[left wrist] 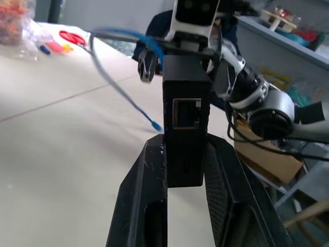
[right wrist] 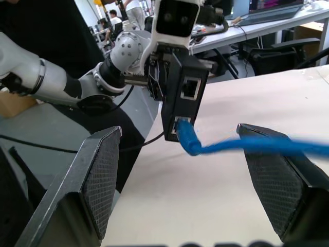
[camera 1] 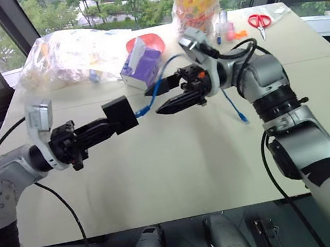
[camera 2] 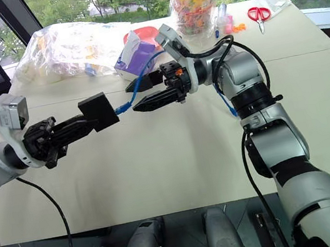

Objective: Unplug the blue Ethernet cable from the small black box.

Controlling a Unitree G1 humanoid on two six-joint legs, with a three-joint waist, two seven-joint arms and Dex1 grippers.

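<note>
On my left, the left end effector (camera 1: 113,124) is clenched on the small black box (camera 1: 120,115), held above the table (camera 1: 161,175). The blue Ethernet cable (camera 1: 158,90) is plugged into the box's right side and runs between the spread fingers of the right end effector (camera 1: 164,97). No legible writing.

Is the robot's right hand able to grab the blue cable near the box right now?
Probably yes. The right gripper is open, with the blue Ethernet cable running between its fingers, and nothing blocks it. The left gripper holds the small black box up off the table, cable plugged in.
</note>
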